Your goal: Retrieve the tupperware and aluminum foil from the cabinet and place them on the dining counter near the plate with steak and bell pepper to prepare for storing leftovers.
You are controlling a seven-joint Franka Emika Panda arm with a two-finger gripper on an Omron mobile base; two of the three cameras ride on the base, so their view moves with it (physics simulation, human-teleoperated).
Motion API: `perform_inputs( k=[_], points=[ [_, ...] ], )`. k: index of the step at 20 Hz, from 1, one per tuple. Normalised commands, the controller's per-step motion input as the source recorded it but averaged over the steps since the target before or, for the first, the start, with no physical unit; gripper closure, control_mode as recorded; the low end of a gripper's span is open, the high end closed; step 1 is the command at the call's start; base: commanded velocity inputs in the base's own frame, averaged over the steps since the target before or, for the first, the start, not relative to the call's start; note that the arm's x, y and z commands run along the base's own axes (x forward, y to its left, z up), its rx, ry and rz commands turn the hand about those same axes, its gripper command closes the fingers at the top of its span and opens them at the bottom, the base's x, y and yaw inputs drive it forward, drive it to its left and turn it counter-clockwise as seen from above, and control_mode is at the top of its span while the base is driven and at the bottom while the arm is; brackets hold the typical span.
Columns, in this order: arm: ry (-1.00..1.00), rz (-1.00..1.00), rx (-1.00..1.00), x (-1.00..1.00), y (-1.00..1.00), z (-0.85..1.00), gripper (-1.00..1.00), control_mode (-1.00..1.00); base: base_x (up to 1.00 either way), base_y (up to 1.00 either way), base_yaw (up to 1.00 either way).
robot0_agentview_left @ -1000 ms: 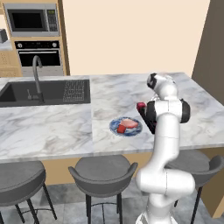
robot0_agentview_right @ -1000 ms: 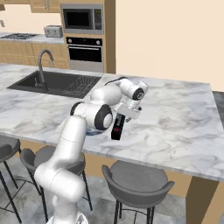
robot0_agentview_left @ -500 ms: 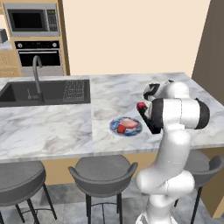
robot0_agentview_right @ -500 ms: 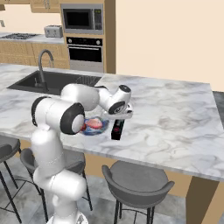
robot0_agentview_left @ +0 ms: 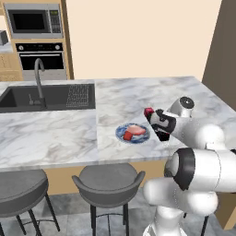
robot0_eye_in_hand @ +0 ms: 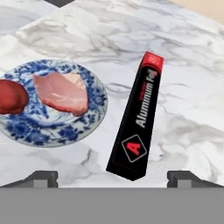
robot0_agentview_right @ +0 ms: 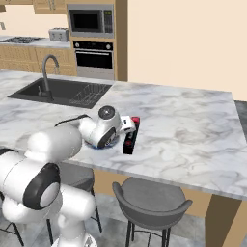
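On the table (robot0_eye_in_hand: pixel 183 52), going left to right in the hand view, the blue-patterned plate (robot0_eye_in_hand: pixel 94 111) carries a red pepper (robot0_eye_in_hand: pixel 11 99) and, beside it, a pink slab of steak (robot0_eye_in_hand: pixel 61 91); just right of the plate, apart from its rim, lies the foil (robot0_eye_in_hand: pixel 139 116), flat on the marble with its logo end toward the camera. In the base views it sits near the table's front edge, toward the stool side. The claw (robot0_eye_in_hand: pixel 112 178) hangs above it with both tips spread wide on either side of the box's near end, holding nothing. The foil looks like a stiff cardboard box (light for its length, I would judge), smooth-faced and likely a little slippery, so a pinch across its narrow width near the middle should keep it level; a grip at one end would probably let it tip. No tupperware lies by the plate.
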Motion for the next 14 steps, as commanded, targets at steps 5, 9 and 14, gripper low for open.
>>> perform_inputs(
  k=[5,9,14],
  points=[
    [0.0,0.0,-0.02,-0.54,0.19,1.0,-1.0,-1.0,0.0,0.0,0.0],
    [0.01,0.0,0.14,-0.63,0.41,1.0,-1.0,-1.0,0.0,0.0,0.0],
    [0.0,0.0,0.25,-0.66,0.62,0.99,-1.0,-1.0,0.0,0.0,0.0]
  ],
)
